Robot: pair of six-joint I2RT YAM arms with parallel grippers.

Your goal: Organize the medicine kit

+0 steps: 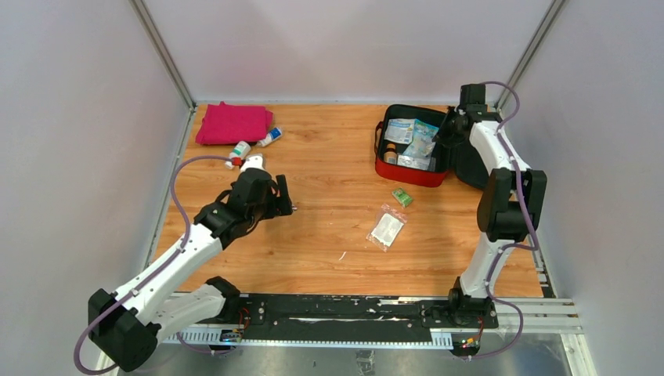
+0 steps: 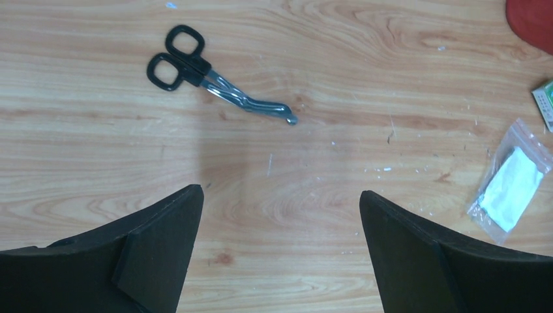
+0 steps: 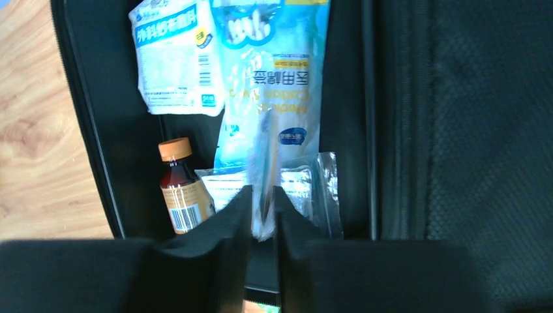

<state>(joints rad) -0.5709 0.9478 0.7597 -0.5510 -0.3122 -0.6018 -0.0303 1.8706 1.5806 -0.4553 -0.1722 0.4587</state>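
Note:
The medicine kit (image 1: 411,174) lies open at the back right, a red case with black lining (image 3: 117,130). Inside it are a white packet (image 3: 176,59), a brown bottle (image 3: 182,189) and a light-blue packet (image 3: 280,85). My right gripper (image 3: 263,189) hangs over the kit (image 1: 448,129), its jaws nearly together with a separate thin packet held edge-on between them. My left gripper (image 2: 280,192) stands wide open and empty above bare wood at mid-left (image 1: 286,196). Black-handled scissors (image 2: 209,75) lie just beyond it, untouched.
A clear zip bag with a white pad (image 1: 387,229) and a small green box (image 1: 402,197) lie on the table in front of the kit. A folded pink cloth (image 1: 233,123) sits at the back left with two small bottles (image 1: 240,149) beside it. Walls close in on three sides.

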